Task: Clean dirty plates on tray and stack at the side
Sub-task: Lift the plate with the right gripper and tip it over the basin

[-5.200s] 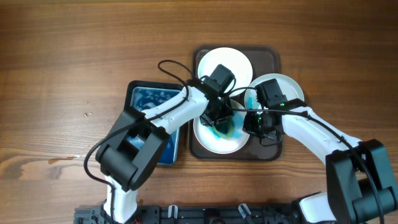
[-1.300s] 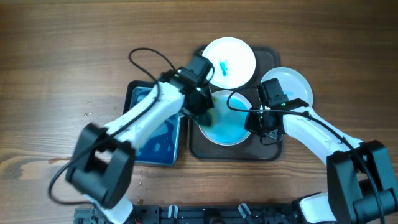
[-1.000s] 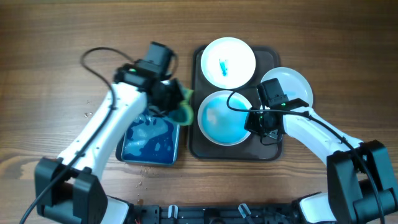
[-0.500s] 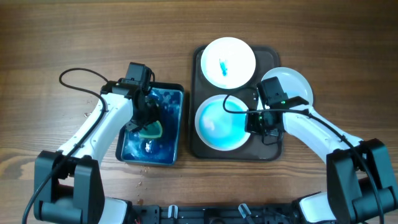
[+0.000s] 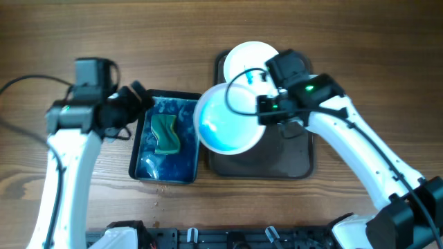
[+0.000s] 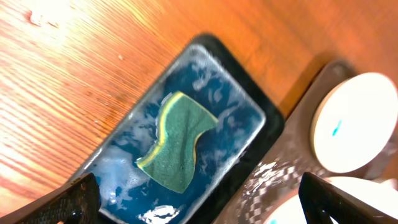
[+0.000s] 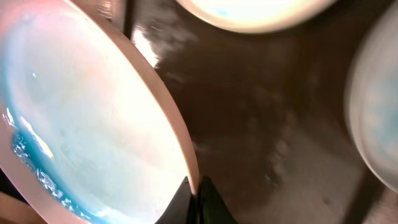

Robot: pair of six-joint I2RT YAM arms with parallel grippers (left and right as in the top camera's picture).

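Green-and-yellow sponge [image 5: 165,133] in a black tub [image 5: 181,162] of blue, perhaps soapy, water on wooden table [image 5: 83,41].

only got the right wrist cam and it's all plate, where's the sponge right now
Observer: The sponge lies in the basin of blue water, beside the tray.
Operator: is the other arm holding it
Observer: No. The left gripper is open and empty, off the basin's outer side.
Operator: what's my plate over
Observer: The right gripper holds the plate by its rim over the tray's basin-side edge, and part of it reaches past that edge toward the basin.
Operator: anything else dirty
Observer: A second plate at the tray's far end carries a small blue mark.
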